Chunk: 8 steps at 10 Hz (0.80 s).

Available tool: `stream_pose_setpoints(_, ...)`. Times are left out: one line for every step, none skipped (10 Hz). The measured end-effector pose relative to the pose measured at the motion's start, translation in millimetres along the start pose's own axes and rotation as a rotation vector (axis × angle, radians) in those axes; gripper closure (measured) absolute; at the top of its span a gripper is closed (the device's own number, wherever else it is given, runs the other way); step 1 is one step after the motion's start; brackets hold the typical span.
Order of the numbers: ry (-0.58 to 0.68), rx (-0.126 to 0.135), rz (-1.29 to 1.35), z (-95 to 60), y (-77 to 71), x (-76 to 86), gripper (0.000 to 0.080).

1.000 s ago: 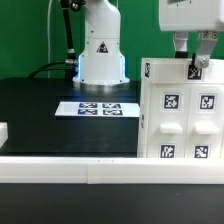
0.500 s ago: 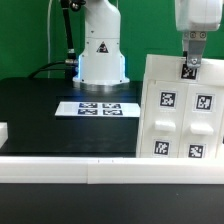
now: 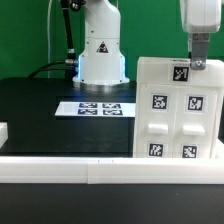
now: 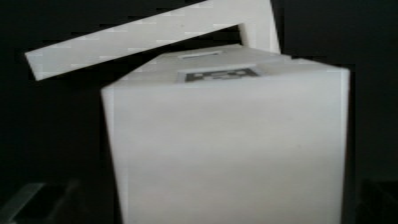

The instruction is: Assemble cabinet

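Note:
The cabinet (image 3: 178, 115), a large white box with several black-and-white tags on its front, stands at the exterior view's right on the black table (image 3: 40, 110). My gripper (image 3: 197, 64) comes down from above and its fingers are open at the cabinet's top edge by a tag. In the wrist view the cabinet (image 4: 222, 140) fills most of the picture between my jaws, with a tag (image 4: 217, 73) on its far part. My gripper (image 4: 217, 215) sits over it and the fingertips are hidden in the dark at both sides.
The marker board (image 3: 97, 108) lies flat on the table in front of the robot base (image 3: 100, 50). A long white border rail (image 3: 60, 170) runs along the front. A small white block (image 3: 3, 132) sits at the left edge. A slanted white strip (image 4: 160, 40) shows behind the cabinet.
The cabinet has shifted toward the exterior view's left and stands straighter than before. My gripper has stayed on its top edge and moved slightly.

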<state>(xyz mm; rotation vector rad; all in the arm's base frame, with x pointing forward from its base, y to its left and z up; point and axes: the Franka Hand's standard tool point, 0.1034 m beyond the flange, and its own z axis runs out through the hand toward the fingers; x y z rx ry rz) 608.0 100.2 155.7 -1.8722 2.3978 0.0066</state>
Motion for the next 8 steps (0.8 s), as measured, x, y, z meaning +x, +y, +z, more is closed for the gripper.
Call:
stream_pose_setpoints(-0.001, -0.001, -0.005, 0.2, 0.3, -0.6, 0.0009)
stream_pose_setpoints(-0.001, -0.001, -0.009, 0.3, 0.5, -0.9, 0.0003)
stream_pose_setpoints(-0.001, -0.001, -0.014, 0.5, 0.7, -1.2, 0.0003)
stream_pose_setpoints(-0.001, -0.001, -0.019, 0.6, 0.9, -1.6, 0.0002)
stream_pose_setpoints(-0.001, -0.002, -0.022, 0.7, 1.0, -1.8, 0.0002)
stream_pose_setpoints(-0.001, -0.002, -0.026, 0.8, 1.3, -2.2, 0.0002)
stream_pose_setpoints(-0.002, -0.002, -0.031, 0.9, 1.5, -2.6, 0.0002)
stream_pose_setpoints(-0.002, -0.002, -0.036, 1.0, 1.6, -3.0, 0.0002)
